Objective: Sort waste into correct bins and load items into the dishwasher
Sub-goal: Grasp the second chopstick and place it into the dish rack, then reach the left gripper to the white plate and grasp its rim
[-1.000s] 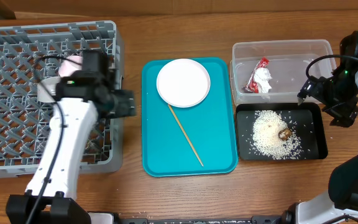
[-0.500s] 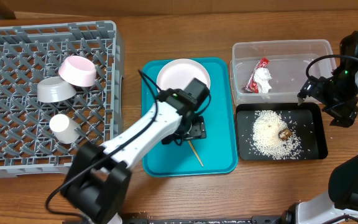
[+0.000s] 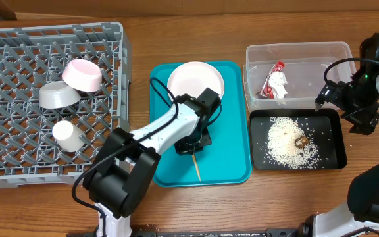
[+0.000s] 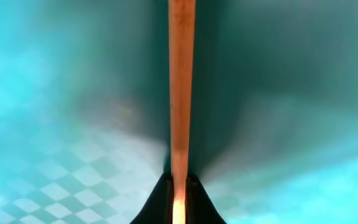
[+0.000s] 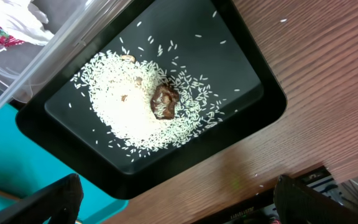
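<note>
Although the left wrist view is blurred, I can see the thin wooden chopstick [image 4: 180,93] running straight up the frame from between two dark fingertips [image 4: 159,200]. They press close on either side of it, so the left pincer [image 3: 195,141] is narrow and pinched on the stick. From overhead, the chopstick's free end pokes out from under that pincer toward the near edge of the teal serving tray [image 3: 232,158], on which it lies. At the far end of the same tray sits the large white plate [image 3: 195,82], just beyond the left arm's wrist.

Off to the left, the square grey plastic dish rack [image 3: 58,172] holds the small pink-sided dish [image 3: 82,74], the grey-white bowl [image 3: 58,96] and the small white cup [image 3: 68,135].

To the right of the teal tray, the clear plastic tub [image 3: 298,47] holds the crumpled red-and-white wrapper [image 3: 275,82]. In front of it on the worktop [image 3: 275,204] is the shallow black tray [image 5: 229,81], with a heap of white rice grains [image 5: 123,106] and a small brown food scrap [image 5: 165,101] on top. My right pincer [image 5: 178,196] hangs above that tray with its fingers spread wide, holding nothing.
</note>
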{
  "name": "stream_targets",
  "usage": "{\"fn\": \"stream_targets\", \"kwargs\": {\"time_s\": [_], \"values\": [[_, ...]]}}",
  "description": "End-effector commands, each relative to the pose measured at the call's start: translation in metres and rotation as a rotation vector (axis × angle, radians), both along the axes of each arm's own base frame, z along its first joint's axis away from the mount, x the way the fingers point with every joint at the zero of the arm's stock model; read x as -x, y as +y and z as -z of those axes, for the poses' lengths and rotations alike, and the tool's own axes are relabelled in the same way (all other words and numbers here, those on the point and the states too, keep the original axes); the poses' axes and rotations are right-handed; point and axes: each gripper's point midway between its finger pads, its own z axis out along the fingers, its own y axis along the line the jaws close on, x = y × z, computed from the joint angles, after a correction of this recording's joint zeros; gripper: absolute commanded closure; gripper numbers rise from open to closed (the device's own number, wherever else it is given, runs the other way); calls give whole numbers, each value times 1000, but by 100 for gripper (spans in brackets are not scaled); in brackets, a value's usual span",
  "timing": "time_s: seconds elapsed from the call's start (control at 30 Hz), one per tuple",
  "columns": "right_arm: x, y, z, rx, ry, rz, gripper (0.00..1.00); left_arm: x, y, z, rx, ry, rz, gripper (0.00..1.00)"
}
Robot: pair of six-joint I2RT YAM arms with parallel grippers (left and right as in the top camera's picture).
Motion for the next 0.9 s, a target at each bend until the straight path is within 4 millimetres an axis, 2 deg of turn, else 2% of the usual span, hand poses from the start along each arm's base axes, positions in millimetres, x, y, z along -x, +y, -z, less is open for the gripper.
{"fn": "stream_targets", "kwargs": {"time_s": [0.0, 0.1, 0.2, 0.33, 0.37, 0.4, 0.43, 0.5, 0.53, 0.7, 0.8, 0.83, 0.87], "values": [[-1, 0, -7, 5, -28, 3, 0, 1, 21, 4, -57, 27, -32, 96], [0, 0, -7, 5, -26, 3, 0, -1, 40, -4, -84, 38, -71, 96], [0, 0, -7, 5, -27, 3, 0, -13, 47, -22, -49, -16, -23, 96], [0, 0, -7, 5, -27, 3, 0, -37, 68, -82, -16, -193, 46, 96], [0, 0, -7, 5, -27, 3, 0, -44, 80, -104, -1, -261, 70, 96], [0, 0, -7, 5, -27, 3, 0, -48, 90, -116, -4, -298, 72, 96], [0, 0, -7, 5, -27, 3, 0, -53, 109, -132, -19, -354, 67, 96], [0, 0, -7, 5, -27, 3, 0, -59, 132, -146, -47, -402, 51, 96], [0, 0, -7, 5, -27, 3, 0, -64, 150, -154, -67, -433, 57, 96], [0, 0, -7, 5, -26, 4, 0, -84, 203, -156, -123, -471, 76, 96], [0, 0, -7, 5, -26, 3, 0, -93, 222, -149, -138, -474, 53, 96], [0, 0, -7, 5, -26, 3, 0, -96, 225, -147, -139, -472, 60, 91], [0, 0, -7, 5, -26, 3, 0, -96, 227, -145, -146, -468, 76, 79]]}}
